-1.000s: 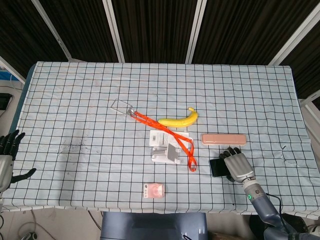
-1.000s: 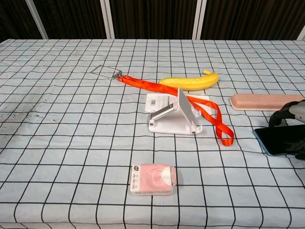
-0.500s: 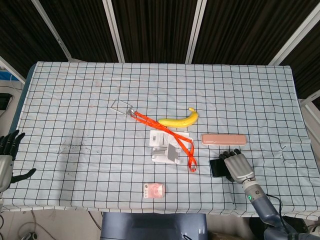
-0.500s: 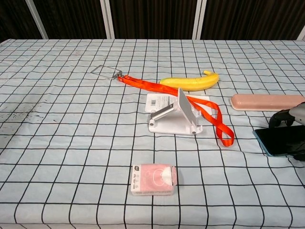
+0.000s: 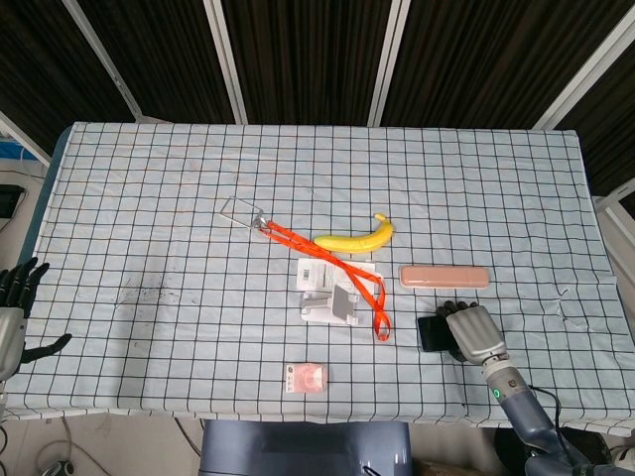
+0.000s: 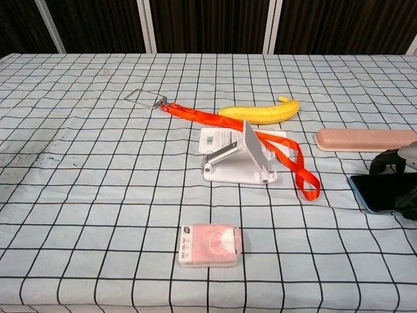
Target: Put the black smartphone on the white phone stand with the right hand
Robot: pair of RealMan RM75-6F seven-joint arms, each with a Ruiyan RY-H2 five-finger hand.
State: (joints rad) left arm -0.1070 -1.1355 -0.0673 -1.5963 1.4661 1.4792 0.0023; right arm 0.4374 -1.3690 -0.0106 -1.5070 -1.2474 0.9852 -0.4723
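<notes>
Near the front edge of the bench sits a small pink packet [image 6: 210,246]. Toward the front right corner, the right hand [image 5: 470,332] lies over the black smartphone [image 6: 386,193]. Its fingers curl down on the far side of the phone. It looks like a grip is starting, but the view is too poor to be sure. The phone has slid a tiny bit toward the right edge since a moment ago, and it lies flat on the bench. So the lift has not begun.

Farther in, near the middle, stands the white phone stand [image 6: 240,158] with nothing on it. An orange strap [image 6: 287,157] runs just past it. Beyond are a pink case [image 6: 363,139] and a banana [image 6: 260,112].

The left hand [image 5: 14,309] waits off the left edge, fingers spread, holding nothing.
</notes>
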